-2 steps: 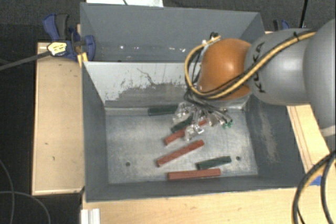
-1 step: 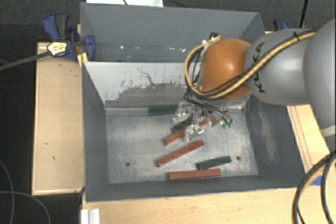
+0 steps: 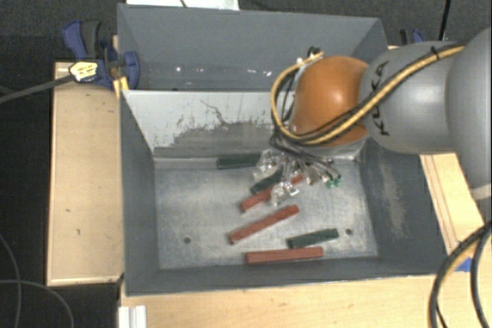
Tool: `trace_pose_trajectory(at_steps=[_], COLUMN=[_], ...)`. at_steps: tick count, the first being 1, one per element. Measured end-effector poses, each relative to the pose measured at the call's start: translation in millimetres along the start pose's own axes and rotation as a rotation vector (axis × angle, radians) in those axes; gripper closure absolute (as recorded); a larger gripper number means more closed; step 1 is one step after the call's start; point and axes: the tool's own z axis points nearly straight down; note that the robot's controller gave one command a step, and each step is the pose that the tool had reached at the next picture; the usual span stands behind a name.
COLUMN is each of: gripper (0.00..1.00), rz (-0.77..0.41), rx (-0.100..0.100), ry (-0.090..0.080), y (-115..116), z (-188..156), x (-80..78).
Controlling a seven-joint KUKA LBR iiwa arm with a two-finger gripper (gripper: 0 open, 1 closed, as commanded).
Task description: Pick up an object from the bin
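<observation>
My gripper point(image 3: 290, 177) hangs low over the middle of the bin, just under the arm's orange cover. Directly below and to its left lie a short dark green stick point(image 3: 264, 184) and a short red-brown stick point(image 3: 256, 201), both slanted. The gripper's metal parts overlap the right ends of these two sticks. I cannot make out whether either stick is between them. A longer red-brown stick point(image 3: 264, 225) lies slanted just in front of the gripper.
Another dark green stick point(image 3: 237, 161) lies by the bin's back wall. A dark green stick point(image 3: 313, 238) and a red-brown stick point(image 3: 284, 256) lie near the front wall. The arm covers the bin's back right corner.
</observation>
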Motion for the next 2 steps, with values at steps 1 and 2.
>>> trace_pose_trajectory(at_steps=[1, 2], gripper=[1.00, 1.00], rz=[-0.001, 0.000], rx=[-0.003, -0.004], ry=[0.007, 0.011], y=[0.8, 1.3], z=[-9.7, -28.6], x=[1.8, 2.5])
